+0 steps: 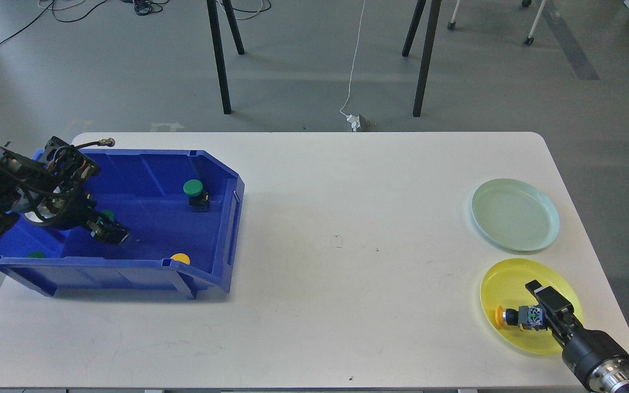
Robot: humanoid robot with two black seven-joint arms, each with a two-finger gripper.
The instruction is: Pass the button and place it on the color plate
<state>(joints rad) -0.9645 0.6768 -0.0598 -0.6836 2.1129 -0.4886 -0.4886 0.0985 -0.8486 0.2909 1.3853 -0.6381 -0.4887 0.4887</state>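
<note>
A yellow-capped button (517, 317) lies on its side on the yellow plate (511, 278) at the front right. My right gripper (534, 307) is over that plate, its fingers spread on either side of the button's body. A blue bin (221, 229) stands at the left. My left gripper (108, 232) is down inside it at a green button (107, 214), which it mostly hides. The dark fingers cannot be told apart. Another green button (194, 189) stands upright further back in the bin.
A yellow cap (180, 257) and a green cap (36, 254) show at the bin's front wall. A light green plate (515, 214) lies behind the yellow one. The white table (347, 245) ends close to the right of both plates.
</note>
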